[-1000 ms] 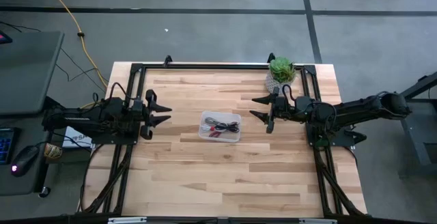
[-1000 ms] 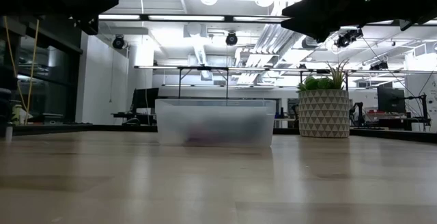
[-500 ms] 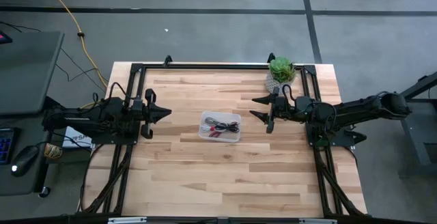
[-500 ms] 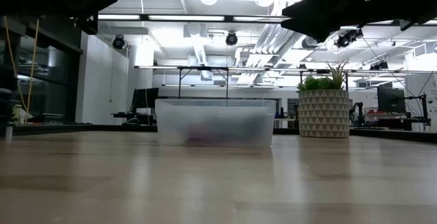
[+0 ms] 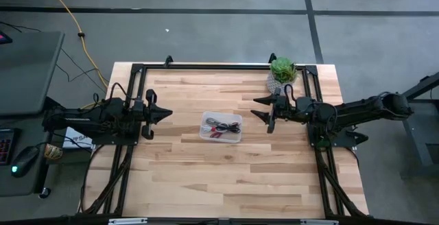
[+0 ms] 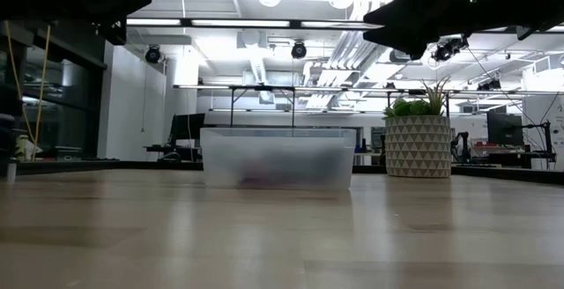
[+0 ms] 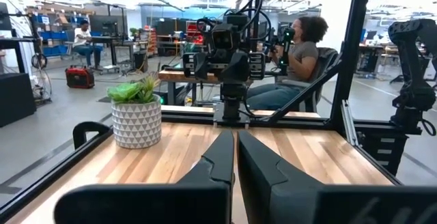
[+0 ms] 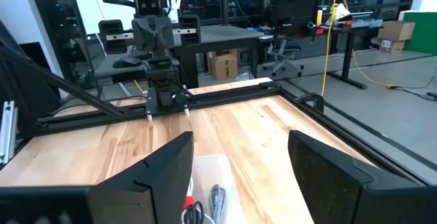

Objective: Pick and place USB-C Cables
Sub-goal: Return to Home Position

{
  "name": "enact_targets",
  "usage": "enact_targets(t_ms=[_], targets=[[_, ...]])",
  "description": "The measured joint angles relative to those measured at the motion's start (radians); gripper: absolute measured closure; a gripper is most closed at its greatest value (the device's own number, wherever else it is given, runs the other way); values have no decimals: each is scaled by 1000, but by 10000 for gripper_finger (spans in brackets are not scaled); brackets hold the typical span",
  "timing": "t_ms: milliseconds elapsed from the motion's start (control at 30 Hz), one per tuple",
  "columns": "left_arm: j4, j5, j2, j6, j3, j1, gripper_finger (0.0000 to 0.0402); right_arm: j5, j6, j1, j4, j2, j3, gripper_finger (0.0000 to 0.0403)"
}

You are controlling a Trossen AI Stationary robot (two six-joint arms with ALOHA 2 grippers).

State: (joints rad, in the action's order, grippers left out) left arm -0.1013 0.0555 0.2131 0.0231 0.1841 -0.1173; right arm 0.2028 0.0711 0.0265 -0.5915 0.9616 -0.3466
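The USB-C cables (image 5: 221, 127) lie bundled inside a small clear plastic bin (image 5: 236, 119) at the middle of the wooden table. The right wrist view shows a grey cable (image 8: 217, 199) and a black one (image 8: 195, 214) on the bin's floor. My left gripper (image 5: 167, 114) hovers level to the left of the bin, shut on nothing; its fingers (image 7: 235, 157) meet in the left wrist view. My right gripper (image 5: 258, 108) hovers level to the right of the bin, open (image 8: 239, 157) and holding nothing. The low view shows the bin's frosted wall (image 6: 276, 159), with the cables a dim shape behind it.
A potted plant in a patterned white pot (image 5: 282, 70) stands at the table's far right, close behind my right gripper. A black frame (image 5: 206, 66) runs round the table edges. Bare wood lies toward the near edge (image 5: 226, 184). A seated person (image 7: 300, 53) shows beyond the table.
My left gripper has shut on nothing, its two fingertips coming together while the arm stayed where it was. The right gripper and the bin with the cables have kept still.
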Motion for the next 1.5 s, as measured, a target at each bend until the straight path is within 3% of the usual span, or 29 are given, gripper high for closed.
enact_targets(t_ms=[500, 667, 1067, 1500], targets=[[0, 0, 0, -19, 0, 0, 401, -28, 6, 0, 14, -20, 0, 175], [0, 0, 0, -19, 0, 0, 401, -32, 8, 0, 68, -81, 0, 221], [0, 0, 0, -19, 0, 0, 401, -134, 11, -1, 280, -248, 0, 392], [-8, 0, 0, -18, 0, 0, 401, -185, -35, 10, 374, -393, 0, 402]])
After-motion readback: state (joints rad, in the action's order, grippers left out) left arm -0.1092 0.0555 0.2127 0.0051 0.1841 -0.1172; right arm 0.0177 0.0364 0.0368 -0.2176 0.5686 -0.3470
